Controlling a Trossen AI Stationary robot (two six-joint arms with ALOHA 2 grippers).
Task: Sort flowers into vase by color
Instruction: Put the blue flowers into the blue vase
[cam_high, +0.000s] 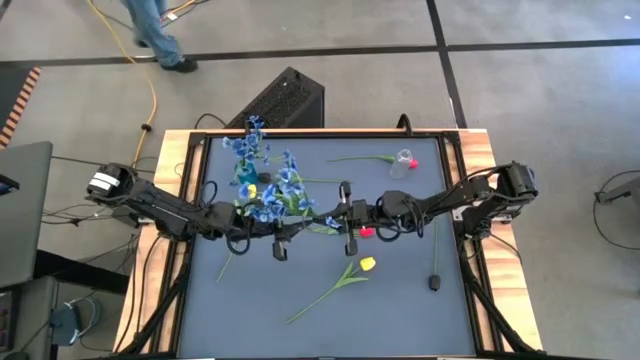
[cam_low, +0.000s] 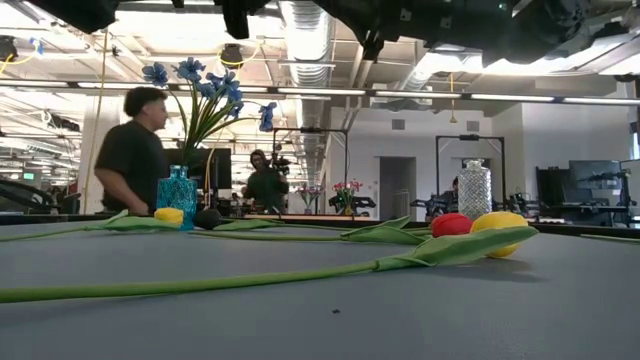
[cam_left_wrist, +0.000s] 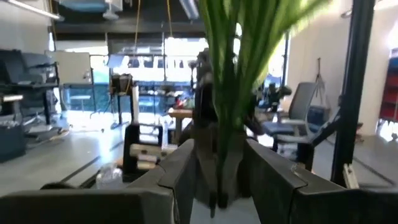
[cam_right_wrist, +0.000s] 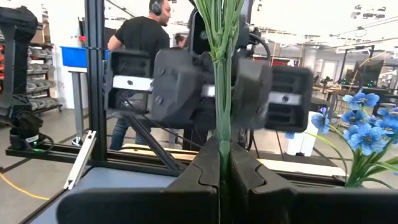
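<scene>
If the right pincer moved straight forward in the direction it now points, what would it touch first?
Most likely the left pincer. The right pincer, shut on a green stem, faces it directly across the table's middle, with nothing else visible between them. The depth of the gap between them is unclear.

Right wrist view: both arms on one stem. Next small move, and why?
Probably close the left jaws. The right gripper is shut on the stem, and the left gripper is still part open around the same stem, so the handover isn't done. The left gripper is nearer the blue vase.
</scene>
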